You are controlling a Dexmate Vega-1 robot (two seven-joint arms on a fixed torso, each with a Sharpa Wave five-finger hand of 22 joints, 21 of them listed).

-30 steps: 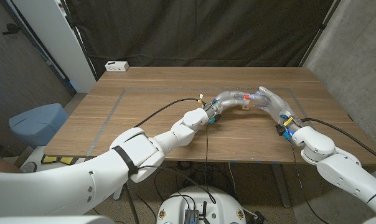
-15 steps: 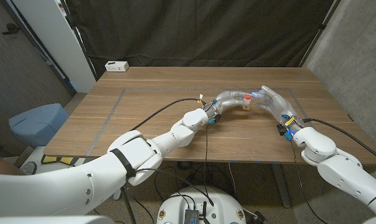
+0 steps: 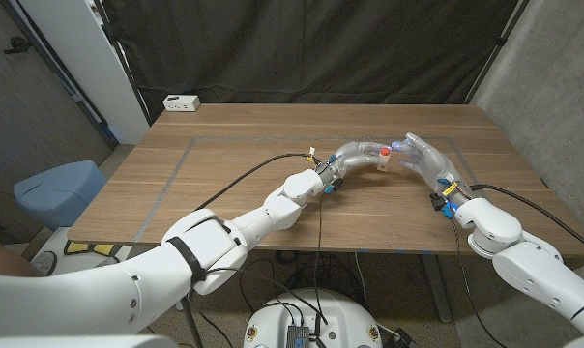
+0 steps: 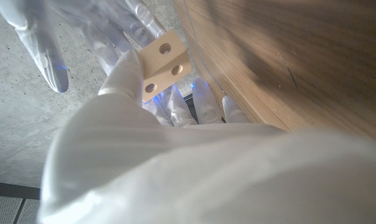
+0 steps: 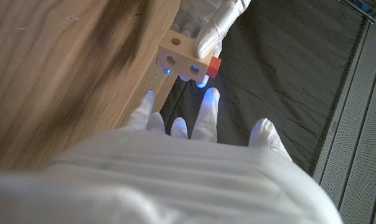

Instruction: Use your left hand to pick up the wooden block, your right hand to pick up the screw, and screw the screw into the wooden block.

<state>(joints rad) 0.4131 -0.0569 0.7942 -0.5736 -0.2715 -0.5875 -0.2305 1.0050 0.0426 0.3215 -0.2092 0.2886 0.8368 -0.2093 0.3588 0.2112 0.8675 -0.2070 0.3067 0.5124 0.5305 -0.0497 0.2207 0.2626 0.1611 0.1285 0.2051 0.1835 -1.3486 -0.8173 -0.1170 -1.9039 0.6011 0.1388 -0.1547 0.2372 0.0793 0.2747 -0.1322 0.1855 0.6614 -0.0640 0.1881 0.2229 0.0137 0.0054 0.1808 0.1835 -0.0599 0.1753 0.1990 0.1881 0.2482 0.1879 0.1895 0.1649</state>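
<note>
Your left robot hand (image 3: 355, 154) grasps wooden block (image 3: 381, 159) above tabletop (image 3: 234, 155), right of centre. Your right robot hand (image 3: 420, 155) just beside block, fingers spread toward it. Head view: block small, screw hard to make out. Right wrist view: block (image 5: 183, 55) shows holes in faces, red screw head (image 5: 213, 66) against one side; whether right fingers (image 5: 207, 104) pinch screw, cannot tell. Left wrist view: block (image 4: 164, 65) pinched by left fingers, screw hidden. White box (image 3: 181, 102) at far left corner.

From the head we look down over the whole table (image 3: 224, 164), while our two wrist cameras sit close behind their hands, both catching the wooden block (image 4: 165, 65) between them.
</note>
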